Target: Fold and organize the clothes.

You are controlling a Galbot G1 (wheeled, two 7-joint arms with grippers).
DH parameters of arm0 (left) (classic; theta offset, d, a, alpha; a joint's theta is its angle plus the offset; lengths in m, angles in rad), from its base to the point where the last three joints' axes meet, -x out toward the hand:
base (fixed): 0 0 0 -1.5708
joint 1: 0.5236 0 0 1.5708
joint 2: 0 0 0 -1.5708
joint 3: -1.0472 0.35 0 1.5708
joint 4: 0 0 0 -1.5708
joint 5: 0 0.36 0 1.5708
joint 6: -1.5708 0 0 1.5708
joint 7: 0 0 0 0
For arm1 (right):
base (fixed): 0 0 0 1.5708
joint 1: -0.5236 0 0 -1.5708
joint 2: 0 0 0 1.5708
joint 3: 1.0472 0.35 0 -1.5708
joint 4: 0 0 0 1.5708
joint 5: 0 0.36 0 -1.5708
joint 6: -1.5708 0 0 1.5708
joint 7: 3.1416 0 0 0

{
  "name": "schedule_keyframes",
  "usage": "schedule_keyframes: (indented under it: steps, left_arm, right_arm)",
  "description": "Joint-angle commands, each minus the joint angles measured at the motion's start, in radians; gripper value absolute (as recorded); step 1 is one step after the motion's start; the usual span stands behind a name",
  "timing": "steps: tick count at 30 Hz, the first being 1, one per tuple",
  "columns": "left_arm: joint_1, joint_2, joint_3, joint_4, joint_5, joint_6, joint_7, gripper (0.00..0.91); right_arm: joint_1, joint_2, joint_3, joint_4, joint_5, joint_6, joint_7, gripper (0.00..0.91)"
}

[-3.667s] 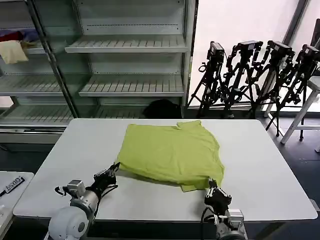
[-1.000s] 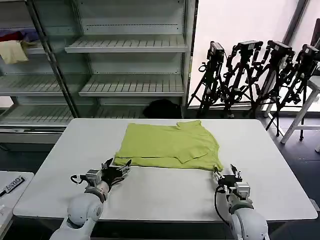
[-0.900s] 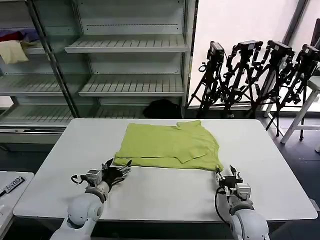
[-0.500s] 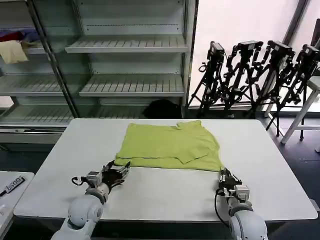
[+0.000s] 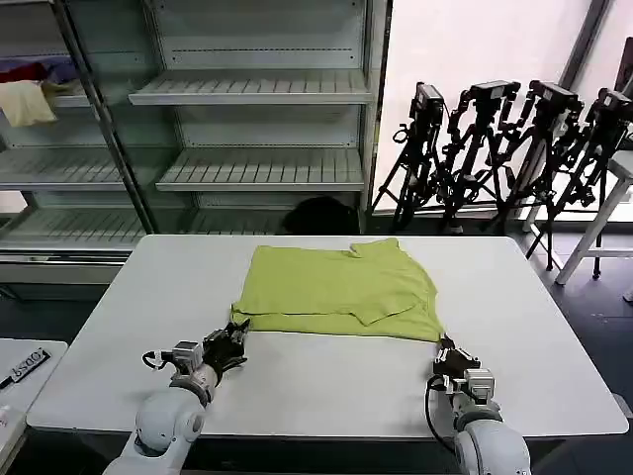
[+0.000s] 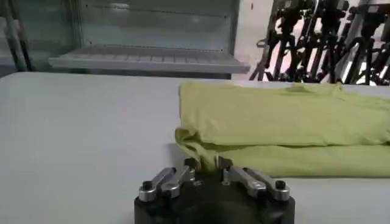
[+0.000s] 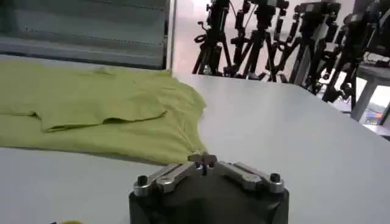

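The clothes are one lime-green T-shirt (image 5: 336, 290), lying folded into a wide band across the middle of the white table (image 5: 316, 386). A short sleeve flap lies on top of it. My left gripper (image 5: 234, 336) sits low at the shirt's near left corner. In the left wrist view this gripper (image 6: 207, 164) has a bunched fold of the T-shirt (image 6: 280, 122) between its fingertips. My right gripper (image 5: 442, 348) is at the near right corner. In the right wrist view its (image 7: 204, 159) tips meet on the pointed corner of the T-shirt (image 7: 91, 103).
Behind the table stand glass-fronted metal shelves (image 5: 257, 89), with a cream cloth (image 5: 25, 101) on a left shelf. A row of black tripods (image 5: 514, 139) stands at the back right. A white bench (image 5: 618, 188) is at the far right. Bare tabletop lies in front of the shirt.
The near hem has been folded back onto the shirt and let go. Over the last second both grippers slid forward to the near corners and closed on them.
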Motion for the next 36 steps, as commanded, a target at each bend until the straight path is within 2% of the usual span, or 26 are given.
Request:
schedule_keyframes:
  steps: [1,6,12,21,30,36]
  left_arm:
    - [0.011,0.003,-0.001,-0.014,0.002,-0.002,-0.001,0.000]
    - [0.055,0.030,-0.016,-0.091,0.000,0.006,0.008,0.000]
    - [0.221,0.088,-0.079,-0.236,-0.023,0.024,0.027,0.000]
    - [0.438,0.123,-0.204,-0.383,-0.095,0.017,0.033,0.000]
    - [0.565,0.104,-0.283,-0.428,-0.083,-0.003,0.016,0.000]
    - [0.611,0.110,-0.303,-0.443,-0.079,-0.003,0.006,0.000]
  right_arm:
    - [-0.008,-0.001,0.002,0.006,0.003,0.000,-0.002,0.000]
    - [-0.075,-0.005,0.003,0.087,0.037,-0.018,0.007,0.000]
    - [-0.198,-0.001,-0.003,0.198,0.057,-0.040,0.012,0.000]
    - [-0.354,-0.020,-0.004,0.331,0.064,-0.059,0.011,0.000]
    - [-0.441,-0.014,-0.033,0.409,0.071,-0.073,0.029,0.000]
    - [-0.460,-0.007,-0.100,0.445,0.044,-0.088,0.042,0.000]
